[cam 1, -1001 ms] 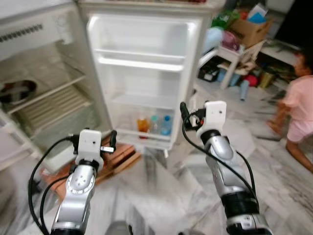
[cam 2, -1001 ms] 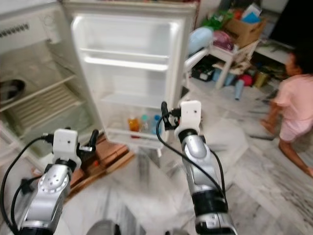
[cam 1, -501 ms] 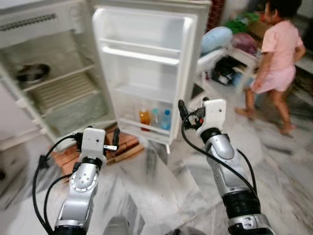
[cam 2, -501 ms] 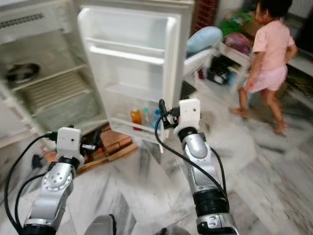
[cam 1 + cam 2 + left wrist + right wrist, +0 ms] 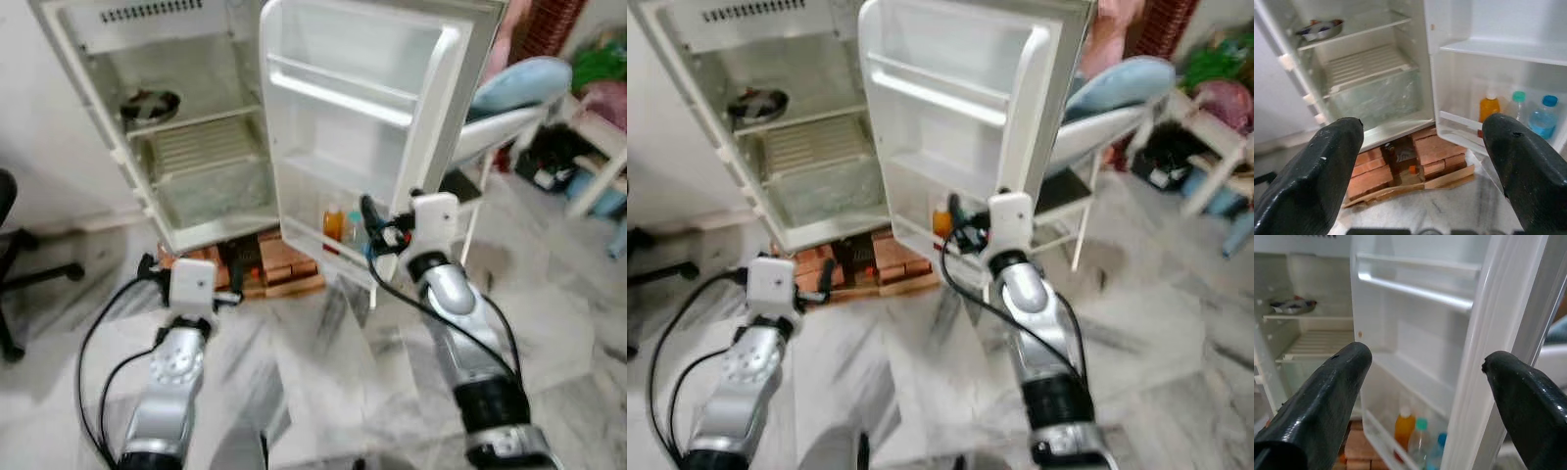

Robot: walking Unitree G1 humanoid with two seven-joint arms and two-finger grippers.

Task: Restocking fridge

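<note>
You are facing the open fridge (image 5: 176,127) with both tools raised in front of you and nothing in either one. The left tool (image 5: 1420,171) has its fingers spread wide, and so does the right tool (image 5: 1425,396); both point into the fridge. The stock already there sits in the bottom rack of the fridge door (image 5: 377,108): an orange bottle (image 5: 1489,108), a green-capped bottle (image 5: 1518,105) beside it and a blue-capped bottle (image 5: 1545,117) at the rack's outer end. A metal bowl (image 5: 1320,29) rests on the upper shelf inside. The fridge stands on bricks (image 5: 1437,152) with wood scraps on the floor at its foot. Your right tool is close to the door's free edge, so a forward step or swing could knock the door, rattling or tipping the bottles. The bricks and boards at the base could catch a foot if you walk in closer. With no item in hand, restocking has yet to begin.
</note>
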